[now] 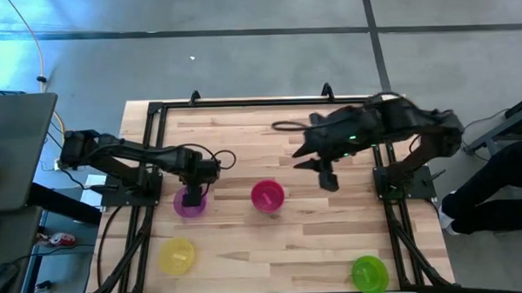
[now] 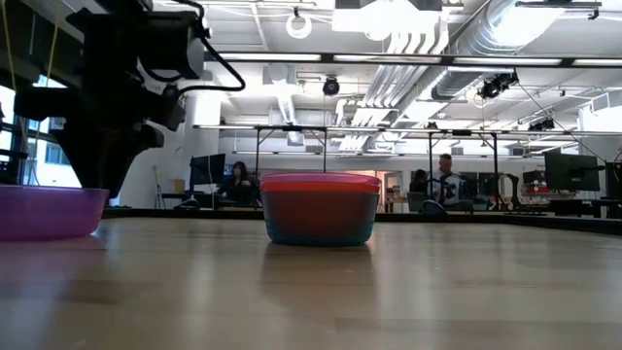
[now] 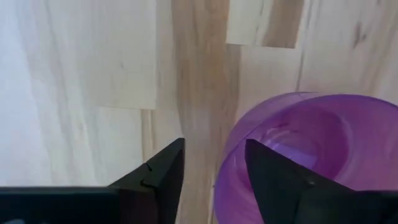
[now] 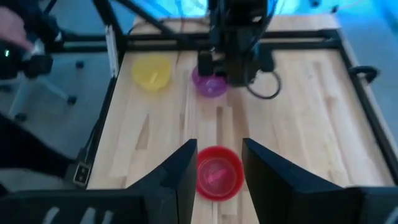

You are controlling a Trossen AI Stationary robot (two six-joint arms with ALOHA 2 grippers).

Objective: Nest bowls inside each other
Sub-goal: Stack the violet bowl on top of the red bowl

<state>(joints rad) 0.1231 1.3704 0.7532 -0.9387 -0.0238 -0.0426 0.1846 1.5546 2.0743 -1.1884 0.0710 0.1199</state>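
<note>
A purple bowl (image 1: pixel 190 205) stands on the wooden table at the left. My left gripper (image 3: pixel 214 146) points down over it, open. One finger (image 3: pixel 273 177) is over the bowl's inside and the other (image 3: pixel 163 174) is outside the rim (image 3: pixel 225 163). A stack of bowls (image 2: pixel 321 207) stands mid-table: a pink rim and red wall on top, teal at the bottom. A yellow bowl (image 1: pixel 177 255) and a green bowl (image 1: pixel 369 273) sit near the front edge. My right gripper (image 1: pixel 325 175) hangs open, high above the table and right of the stack, with nothing between its fingers. My left gripper stands astride the purple bowl's rim (image 3: pixel 225 163) from above, one finger inside and one outside. I cannot tell whether either finger touches the bowl. The bowl rests flat on the table.
A black frame (image 1: pixel 242 103) borders the table. A dark cable (image 1: pixel 286 126) loops at the far side by the right arm. Bare wood lies between the stack and the front edge. People sit in the room beyond the table.
</note>
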